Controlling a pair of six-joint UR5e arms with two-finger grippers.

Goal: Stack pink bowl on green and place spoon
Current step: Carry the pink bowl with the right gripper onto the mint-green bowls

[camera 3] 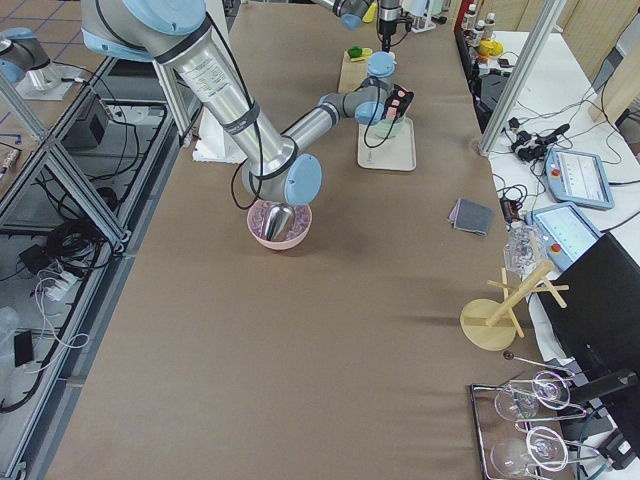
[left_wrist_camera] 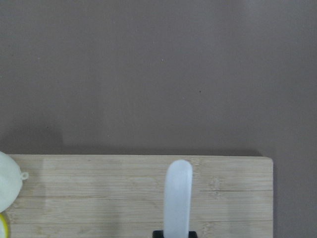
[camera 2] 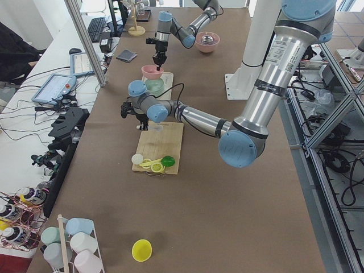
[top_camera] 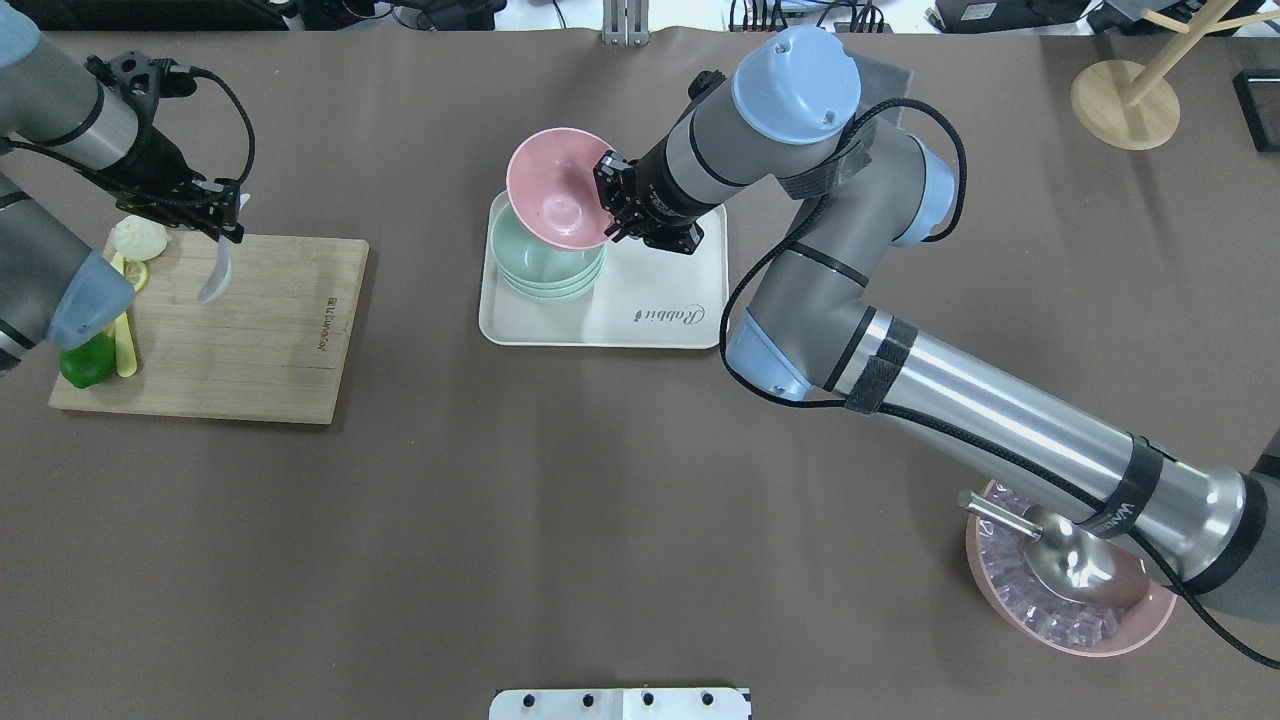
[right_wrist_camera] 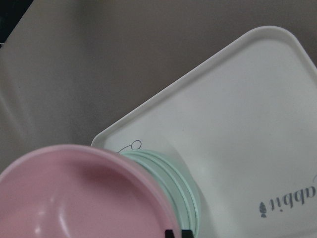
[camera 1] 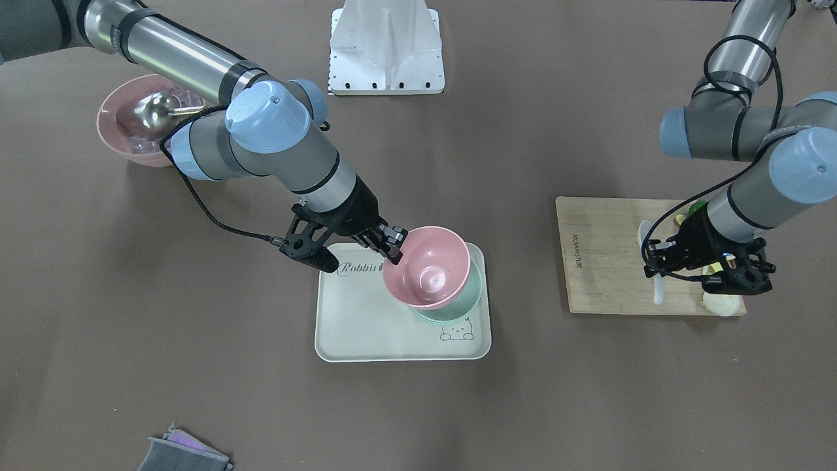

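Note:
My right gripper (top_camera: 612, 200) is shut on the rim of the pink bowl (top_camera: 555, 190). It holds the bowl tilted just above a stack of green bowls (top_camera: 540, 270) at the left end of the white tray (top_camera: 650, 310). In the right wrist view the pink bowl (right_wrist_camera: 74, 198) overlaps the green bowls (right_wrist_camera: 183, 193); I cannot tell if they touch. My left gripper (top_camera: 225, 222) is shut on a white spoon (top_camera: 215, 278) and holds it over the wooden cutting board (top_camera: 260, 340). The spoon (left_wrist_camera: 177, 198) points away from the gripper in the left wrist view.
A white bun (top_camera: 140, 238), lemon slices, a green fruit (top_camera: 85, 365) and a yellow spoon (top_camera: 125, 345) lie at the board's left end. A second pink bowl (top_camera: 1070, 600) with ice cubes and a metal ladle sits under my right arm. A grey cloth (camera 1: 183, 454) lies at the table's far side.

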